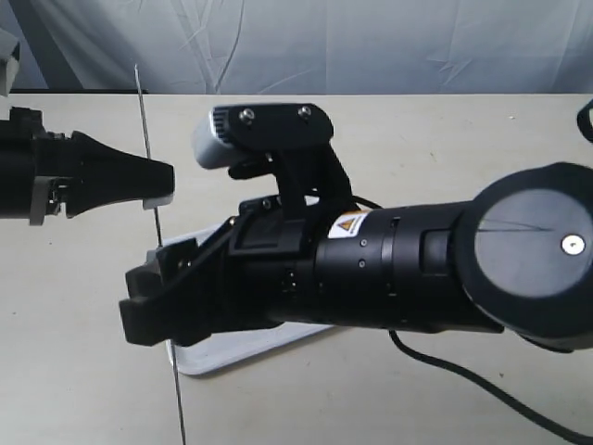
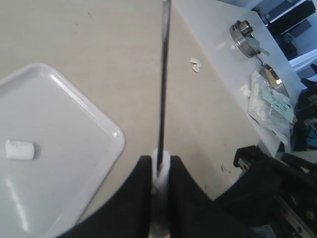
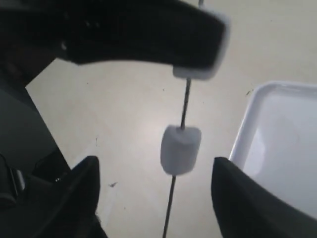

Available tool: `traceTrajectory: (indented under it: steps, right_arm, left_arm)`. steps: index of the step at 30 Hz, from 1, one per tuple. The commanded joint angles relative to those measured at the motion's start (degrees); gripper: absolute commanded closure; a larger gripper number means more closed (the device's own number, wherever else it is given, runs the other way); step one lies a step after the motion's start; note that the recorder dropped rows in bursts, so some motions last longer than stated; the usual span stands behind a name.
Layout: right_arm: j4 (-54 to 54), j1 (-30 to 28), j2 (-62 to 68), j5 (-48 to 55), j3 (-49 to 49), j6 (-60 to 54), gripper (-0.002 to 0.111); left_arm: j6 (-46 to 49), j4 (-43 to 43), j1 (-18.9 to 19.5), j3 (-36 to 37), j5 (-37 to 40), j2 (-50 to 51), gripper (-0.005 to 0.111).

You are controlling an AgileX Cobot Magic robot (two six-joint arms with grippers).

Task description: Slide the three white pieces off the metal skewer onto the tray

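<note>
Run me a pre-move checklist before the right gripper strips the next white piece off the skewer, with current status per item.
1. Left gripper shut on the metal skewer: ok.
2. Right gripper open, one finger on each side of the threaded white piece: ok.
3. Threaded white piece above the tray: cannot tell; the right wrist view shows it beside the rim.
4. Bare room on the tray beside the landed white piece: ok.
5. Third white piece located: ok, on the skewer in the left gripper's fingertips.
</note>
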Motion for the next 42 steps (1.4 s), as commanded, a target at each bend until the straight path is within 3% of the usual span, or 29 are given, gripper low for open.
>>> traceTrajectory:
  steps: [1,12,21,34,36,42]
  right_arm:
    - [0.58,-0.15,-0.14,-1.34,-1.11,-0.1,0.046]
    - [1.37,-0.26,2.57,-4.45,-1.24,-0.1,0.048]
    - [1.37,-0.26,2.57,-5.17,-1.24,-0.1,0.069]
    - [4.04,-0.26,2.57,-4.61,-1.24,-0.1,0.073]
    - [4.04,-0.26,2.57,-4.4,-1.24,-0.1,0.078]
    - [4.04,-0.26,2.57,-4.42,-1.24,-0.1,0.109]
  left_arm:
    - [0.21,-2.34,-0.15,0.05,-3.55,1.4,0.107]
    - [0.3,-4.5,-0.15,0.05,-5.2,1.4,0.107]
    - [0.3,-5.17,-0.15,0.05,-6.6,1.4,0.107]
    - [1.26,-7.25,-0.15,-0.05,-6.69,1.4,0.107]
    - [1.4,-7.5,-0.15,-0.05,-6.69,1.4,0.107]
    - [1.38,-7.14,-0.15,-0.05,-6.95,1.4,0.107]
